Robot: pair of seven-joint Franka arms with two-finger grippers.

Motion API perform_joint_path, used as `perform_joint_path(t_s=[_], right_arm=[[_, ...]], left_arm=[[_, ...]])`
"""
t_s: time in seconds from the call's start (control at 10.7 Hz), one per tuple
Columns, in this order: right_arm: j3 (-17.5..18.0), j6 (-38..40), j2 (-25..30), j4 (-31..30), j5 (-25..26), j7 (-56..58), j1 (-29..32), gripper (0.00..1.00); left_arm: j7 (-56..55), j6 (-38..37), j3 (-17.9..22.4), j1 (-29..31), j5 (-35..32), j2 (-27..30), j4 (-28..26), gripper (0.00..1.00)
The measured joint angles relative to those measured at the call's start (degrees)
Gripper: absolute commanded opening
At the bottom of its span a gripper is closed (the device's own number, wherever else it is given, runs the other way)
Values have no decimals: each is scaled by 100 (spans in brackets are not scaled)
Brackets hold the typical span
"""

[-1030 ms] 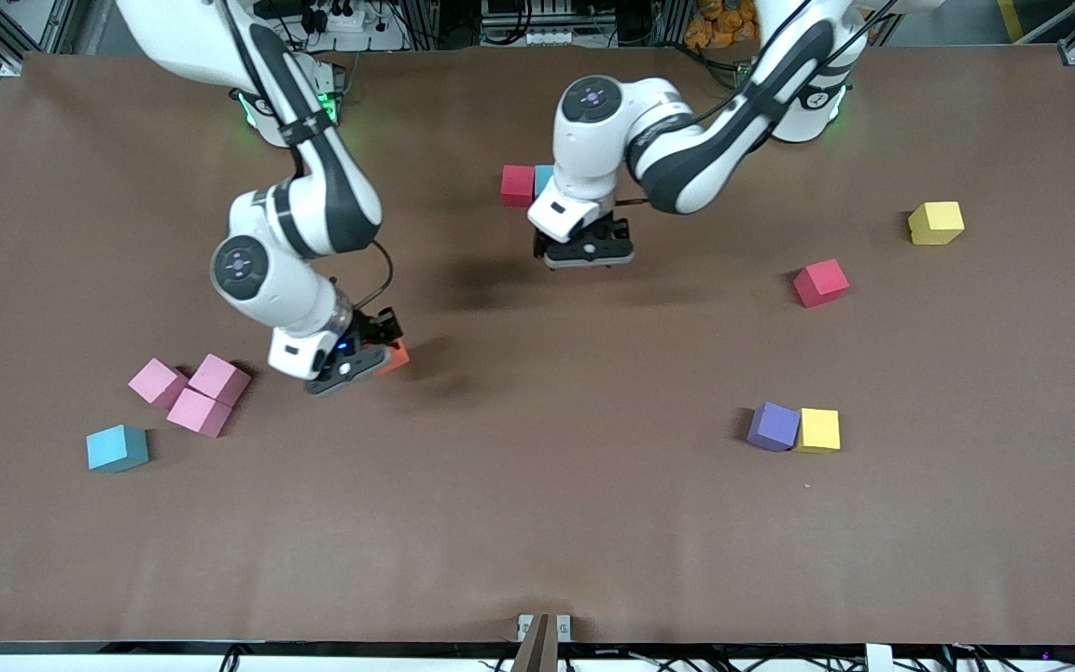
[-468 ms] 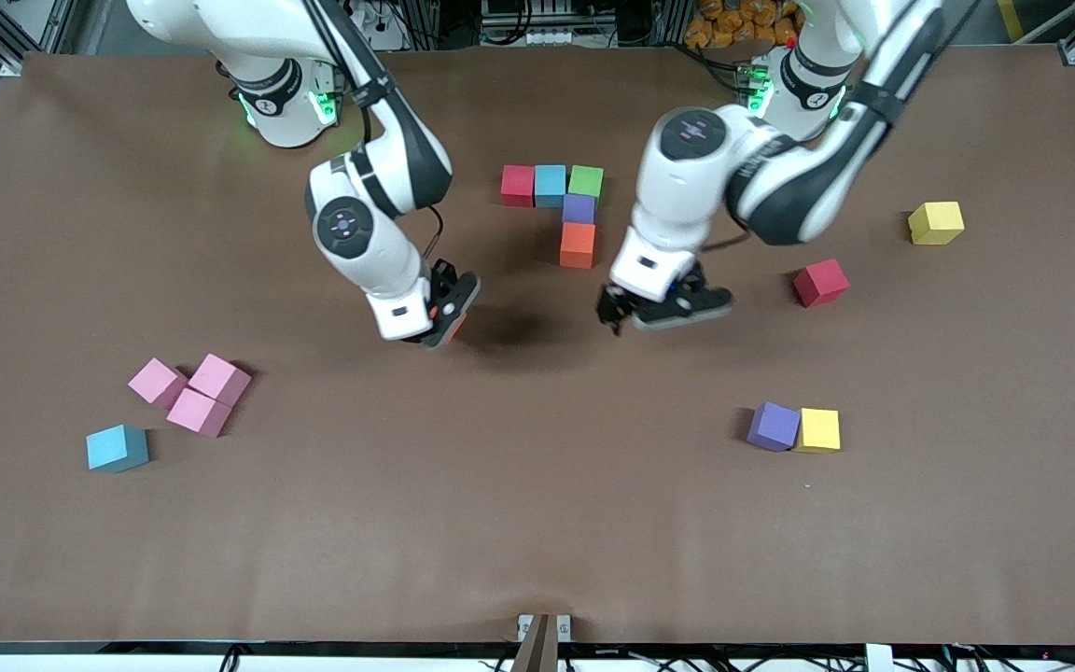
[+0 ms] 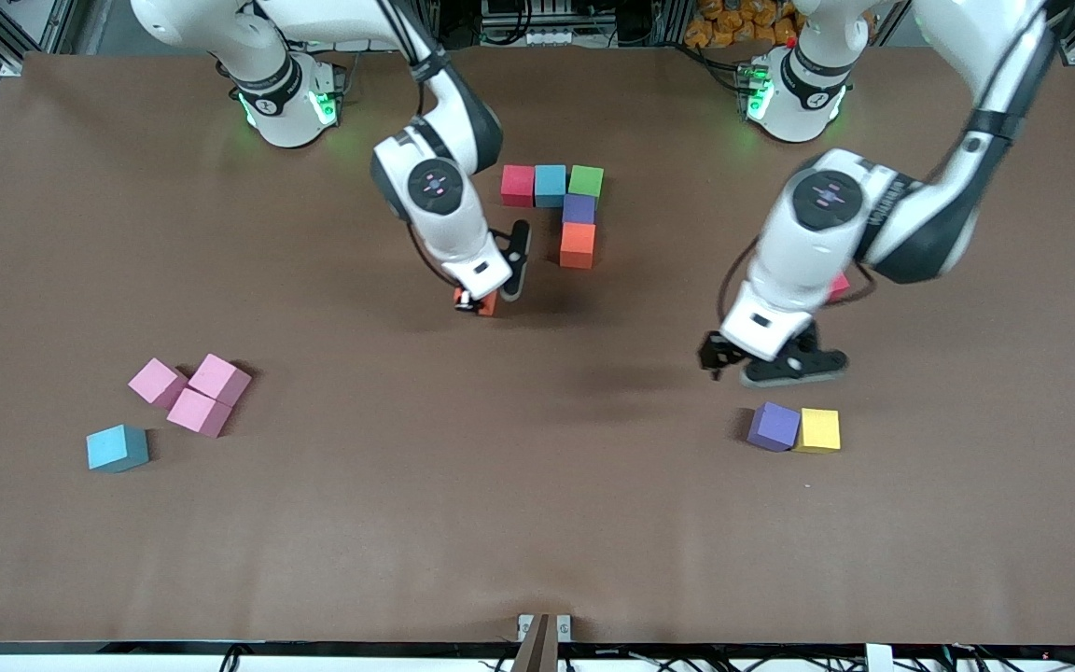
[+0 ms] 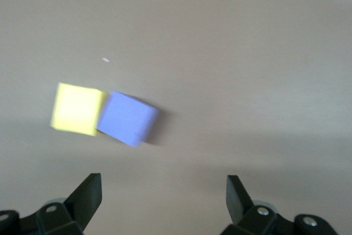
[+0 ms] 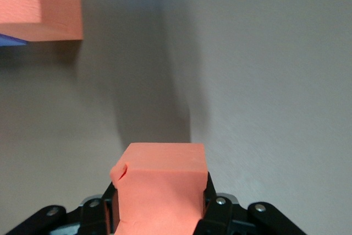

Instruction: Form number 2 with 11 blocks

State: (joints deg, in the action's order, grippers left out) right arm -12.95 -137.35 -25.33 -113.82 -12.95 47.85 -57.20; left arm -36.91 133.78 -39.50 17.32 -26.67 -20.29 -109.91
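Five blocks form a bent line near the robots' bases: red (image 3: 518, 185), light blue (image 3: 550, 185), green (image 3: 586, 180), purple (image 3: 579, 208) and orange (image 3: 578, 245). My right gripper (image 3: 479, 301) is shut on another orange block (image 3: 486, 302) (image 5: 160, 185), low over the table beside the placed orange block (image 5: 38, 4), toward the right arm's end. My left gripper (image 3: 733, 367) (image 4: 163, 199) is open and empty over bare table, just short of a purple block (image 3: 774, 426) (image 4: 127, 118) that touches a yellow block (image 3: 819, 430) (image 4: 77, 109).
Three pink blocks (image 3: 199, 412) cluster toward the right arm's end, with a light blue block (image 3: 117, 447) nearer the front camera. A red block (image 3: 839, 287) shows partly from under the left arm. The brown table (image 3: 500, 485) is bare in the middle.
The right gripper carried the orange block from near the pink cluster to beside the placed orange block. The left gripper left the line of blocks and moved toward the purple and yellow pair.
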Motion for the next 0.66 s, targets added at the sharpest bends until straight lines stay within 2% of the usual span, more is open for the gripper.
perform_joint_path(t_s=[0.28,0.66], right_arm=[[-1,-239,-276,39,11,34,-319,12],[1,-240,-337,113,7,-317,-674,12]], left_arm=[[1819,4,1,523,335,-393,409,100],[3011,5,-20,544,345,-1029,1040,100]])
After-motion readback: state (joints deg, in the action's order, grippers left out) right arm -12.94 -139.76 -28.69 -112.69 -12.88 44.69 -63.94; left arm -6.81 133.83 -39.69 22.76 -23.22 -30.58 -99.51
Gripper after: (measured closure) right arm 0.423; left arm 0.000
